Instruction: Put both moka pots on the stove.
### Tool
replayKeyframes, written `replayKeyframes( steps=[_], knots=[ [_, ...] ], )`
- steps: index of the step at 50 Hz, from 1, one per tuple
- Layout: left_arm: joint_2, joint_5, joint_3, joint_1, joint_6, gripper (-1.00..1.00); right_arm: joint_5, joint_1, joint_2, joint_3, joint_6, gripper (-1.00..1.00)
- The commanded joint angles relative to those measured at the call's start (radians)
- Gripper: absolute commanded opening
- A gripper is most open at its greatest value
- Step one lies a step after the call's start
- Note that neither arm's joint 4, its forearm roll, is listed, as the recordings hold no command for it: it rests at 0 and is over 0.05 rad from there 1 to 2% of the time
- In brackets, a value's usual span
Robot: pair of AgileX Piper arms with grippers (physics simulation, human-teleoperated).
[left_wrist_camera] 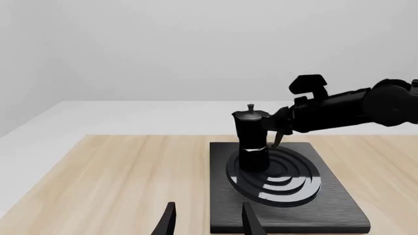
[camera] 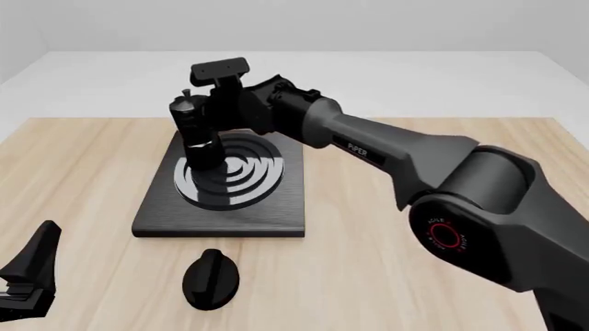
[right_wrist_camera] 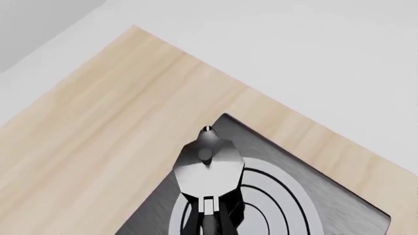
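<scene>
Left claw (camera: 27, 276) sits open and empty; right claw (camera: 214, 103) grips one moka pot (camera: 195, 131) on the stove (camera: 276, 207). Second pot's nowhere visible.

Even, bright, diffuse light fills all three views, with no evident single source. The tabletop (camera: 387, 227) shows hardly any cast shadows. Soft sheen lies on the stove (camera: 221, 200) rings and the moka pot (right_wrist_camera: 207, 169) lid. Everything is sharp, with no blur, grain or edge distortion.
</scene>
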Motion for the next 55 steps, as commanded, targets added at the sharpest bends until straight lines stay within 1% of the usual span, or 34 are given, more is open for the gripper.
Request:
replayKeyframes(
  steps=[1, 6, 9, 10, 15, 32, 38, 55],
  knots=[
    [0.0, 0.0, 0.0, 0.0, 0.0, 1.0, -0.024, -0.003, -0.017, 0.057, -0.001, -1.0],
    [0.0, 0.0, 0.0, 0.0, 0.0, 1.0, -0.041, -0.007, -0.037, 0.097, -0.001, -1.0],
    [0.0, 0.0, 0.0, 0.0, 0.0, 1.0, -0.044, -0.003, -0.039, 0.104, -0.002, -1.0],
    [0.0, 0.0, 0.0, 0.0, 0.0, 1.0, -0.033, -0.002, -0.03, 0.096, 0.007, -1.0],
    [0.0, 0.0, 0.0, 0.0, 0.0, 1.0, -0.048, 0.0, -0.045, 0.122, 0.003, -1.0],
    [0.0, 0.0, 0.0, 0.0, 0.0, 1.0, -0.058, 0.013, -0.055, 0.149, 0.007, -1.0],
    [0.0, 0.0, 0.0, 0.0, 0.0, 1.0, -0.048, 0.017, -0.049, 0.143, 0.017, -1.0],
    [0.0, 0.0, 0.0, 0.0, 0.0, 1.0, -0.067, 0.012, -0.071, 0.186, 0.017, -1.0]
  ],
)
